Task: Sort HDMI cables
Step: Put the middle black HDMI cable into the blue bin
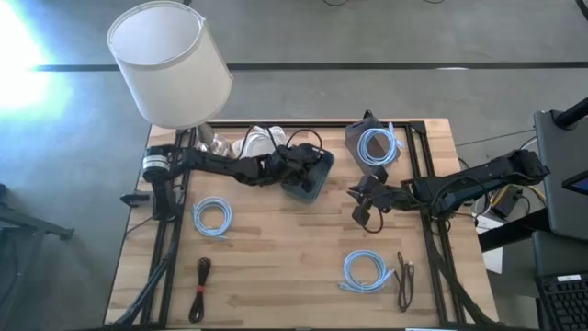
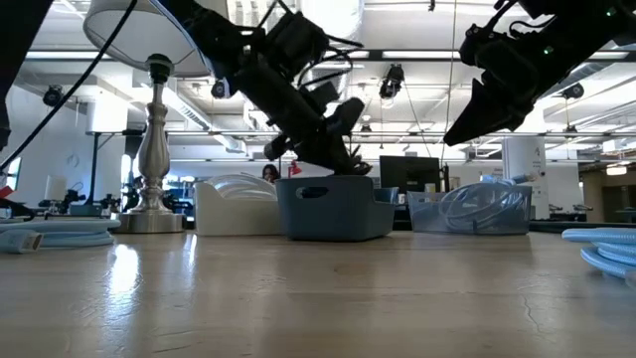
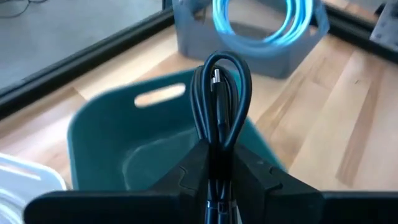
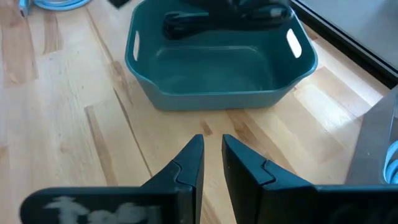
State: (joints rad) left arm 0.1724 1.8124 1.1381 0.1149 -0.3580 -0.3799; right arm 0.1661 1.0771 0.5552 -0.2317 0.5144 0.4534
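Observation:
My left gripper (image 3: pixel 219 149) hovers over the teal bin (image 1: pixel 318 187), shut on a black folded HDMI cable (image 3: pixel 221 93). My right gripper (image 4: pixel 212 140) hangs empty above bare wood right of that bin (image 4: pixel 217 68), fingers a narrow gap apart. One light-blue coil (image 1: pixel 377 145) lies in the grey bin (image 1: pixel 355 138). Two more light-blue coils (image 1: pixel 213 218) (image 1: pixel 367 271) lie flat on the table. White coils (image 1: pixel 257 142) sit in a white bin. Two black bundles (image 1: pixel 200 287) (image 1: pixel 406 280) lie near the near edge. My left gripper pinches the black folded cable between its two fingers, around the bundle's strands (image 3: pixel 219 163) below the loop. The looped end with a plug (image 3: pixel 216 79) sticks out past the fingertips. The bundle is lifted clear, above the teal bin's inside (image 3: pixel 134 158).
A table lamp (image 1: pixel 170 64) stands at the far left corner, its base (image 2: pixel 151 214) beside the white bin (image 2: pixel 234 204). The three bins line the far edge. Black frame rails (image 1: pixel 424 175) run along the table's sides. Open wood lies in the middle and toward the near edge.

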